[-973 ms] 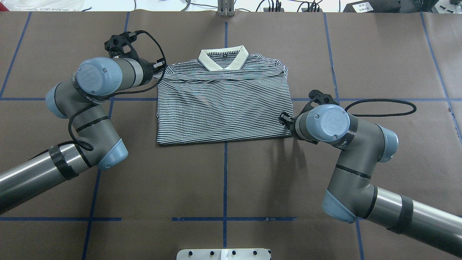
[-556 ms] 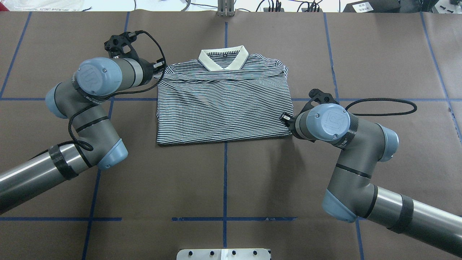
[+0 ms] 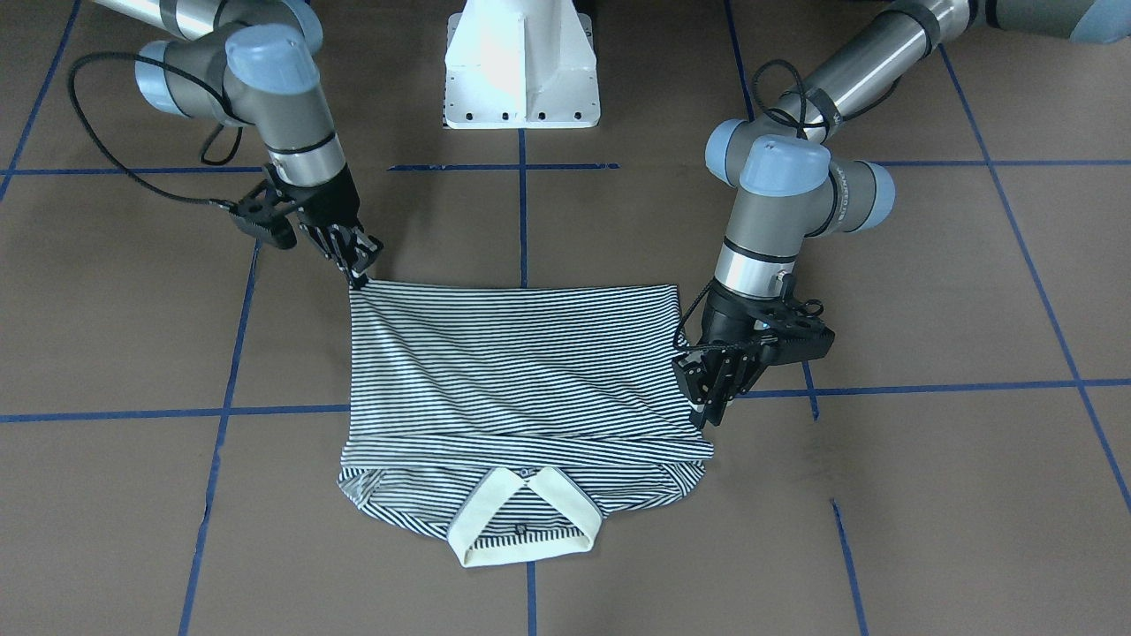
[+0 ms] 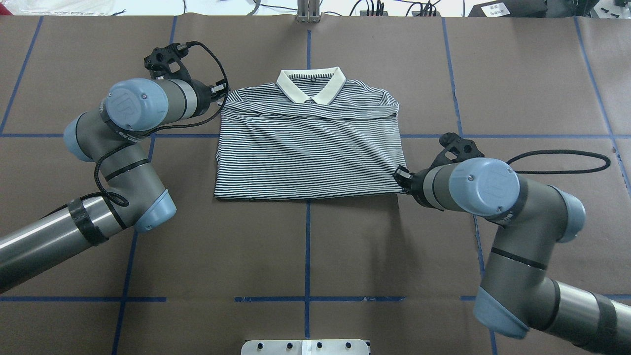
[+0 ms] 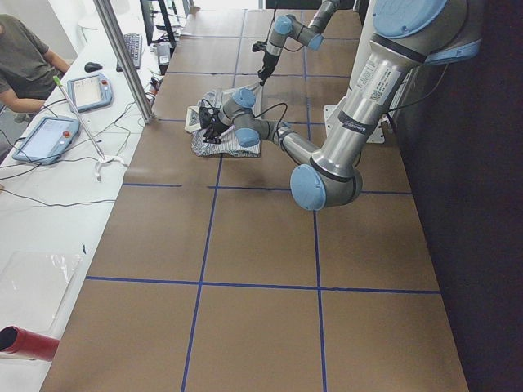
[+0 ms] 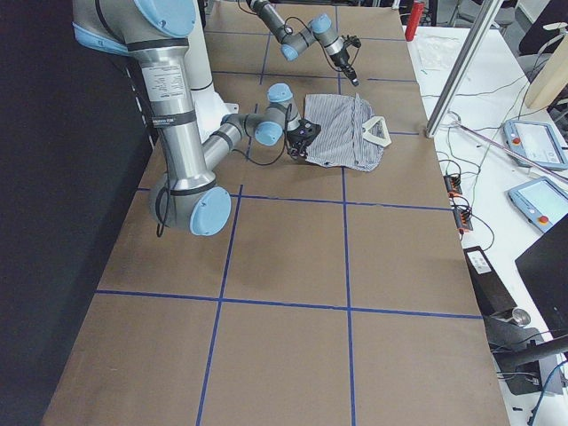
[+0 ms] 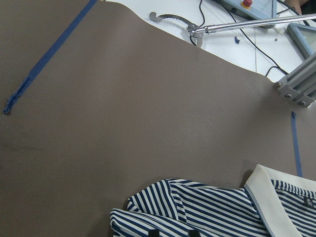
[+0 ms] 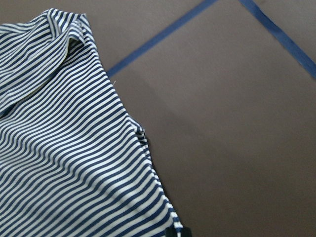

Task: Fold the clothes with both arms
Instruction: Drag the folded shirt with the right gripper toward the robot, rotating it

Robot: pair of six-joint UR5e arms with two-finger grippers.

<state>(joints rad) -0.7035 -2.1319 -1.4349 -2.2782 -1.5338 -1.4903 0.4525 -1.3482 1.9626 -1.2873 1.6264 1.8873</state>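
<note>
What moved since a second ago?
The right arm pulled up and back toward the robot. The right gripper, pinching the polo shirt at its near corner, dragged it a little toward the robot. The left arm hardly moved.

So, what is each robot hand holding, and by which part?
Right hand pinches the polo shirt by a corner of the edge opposite the collar. Left hand sits at the shoulder edge; grip unclear.

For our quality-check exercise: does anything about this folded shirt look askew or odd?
Yes. The polo shirt lies skewed: its folded-over edge slants below the collar, and the corner at the right gripper is drawn to a point.
</note>
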